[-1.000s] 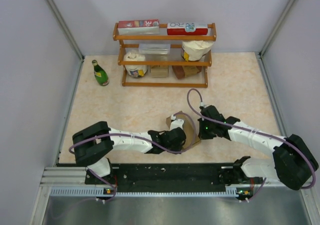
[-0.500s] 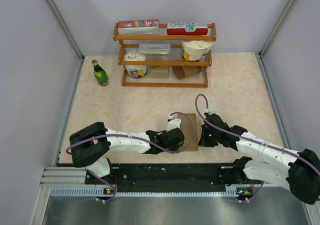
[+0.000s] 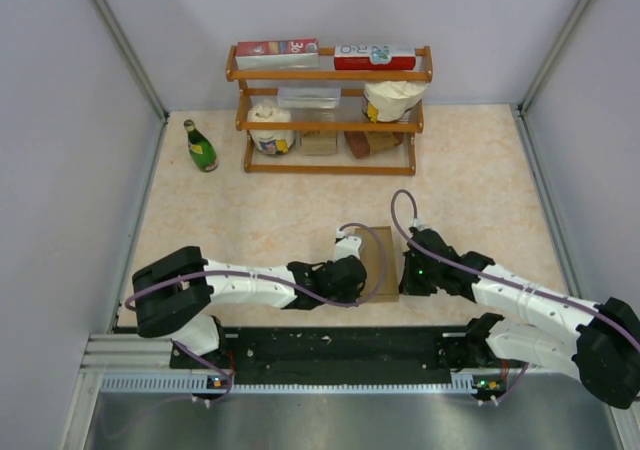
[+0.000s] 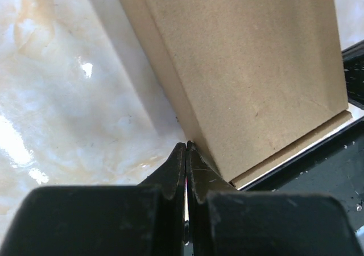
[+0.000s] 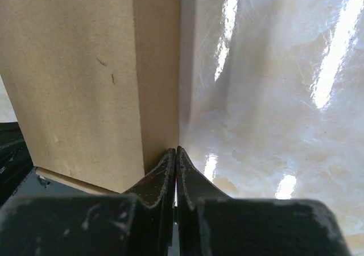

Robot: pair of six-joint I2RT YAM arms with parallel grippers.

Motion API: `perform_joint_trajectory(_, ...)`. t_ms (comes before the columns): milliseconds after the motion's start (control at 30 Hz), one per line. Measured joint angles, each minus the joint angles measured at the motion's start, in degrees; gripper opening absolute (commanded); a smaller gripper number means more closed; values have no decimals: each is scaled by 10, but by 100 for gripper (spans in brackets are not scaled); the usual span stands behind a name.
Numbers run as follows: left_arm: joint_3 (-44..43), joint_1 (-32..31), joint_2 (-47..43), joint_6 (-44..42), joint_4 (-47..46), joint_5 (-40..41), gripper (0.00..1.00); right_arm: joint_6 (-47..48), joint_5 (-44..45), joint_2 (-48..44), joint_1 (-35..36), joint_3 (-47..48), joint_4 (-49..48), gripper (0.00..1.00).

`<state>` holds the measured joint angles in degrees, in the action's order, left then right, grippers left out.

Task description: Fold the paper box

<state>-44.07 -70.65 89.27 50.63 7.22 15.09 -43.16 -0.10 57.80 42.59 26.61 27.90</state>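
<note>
The paper box [image 3: 380, 262] is plain brown cardboard, folded into a closed oblong block lying flat on the marble table near the front edge. My left gripper [image 3: 358, 270] is shut and empty, its tips pressed against the box's left side; in the left wrist view the tips [image 4: 186, 147] touch the box [image 4: 250, 74] at its lower edge. My right gripper [image 3: 403, 273] is shut and empty, its tips against the box's right side; in the right wrist view the tips [image 5: 175, 151] meet the box wall [image 5: 74, 79] at the table.
A wooden shelf rack [image 3: 330, 120] at the back holds red-and-white cartons, white tubs and small brown blocks. A green bottle [image 3: 200, 146] stands at the back left. The black base rail [image 3: 340, 345] runs just in front of the box.
One second ago the box was tilted and part open between the grippers. Now it lies flat and closed, with both shut grippers against its sides. Little has moved in the last half second.
</note>
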Motion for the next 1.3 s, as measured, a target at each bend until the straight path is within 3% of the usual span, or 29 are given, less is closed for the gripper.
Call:
perform_joint_trajectory(400,11,0,-22,-4,-3,2,0,-1,16,-31,0,-7,2,2)
perform_joint_trajectory(567,80,0,-142,19,39,40,14,-7,63,-34,0,-6,37,23)
perform_joint_trajectory(700,101,0,-236,25,90,79,39,-16,105,-49,0,1,70,44)
perform_joint_trajectory(833,101,0,-311,7,119,125,72,-22,139,-74,-3,22,89,69)
perform_joint_trajectory(900,101,0,-339,-8,129,149,98,-21,153,-83,-4,42,97,75)
perform_joint_trajectory(1033,95,1,-376,-34,155,196,99,-19,187,-91,-4,85,103,86)
perform_joint_trajectory(1300,45,1,-409,-59,215,286,99,-5,240,-144,-4,98,85,91)
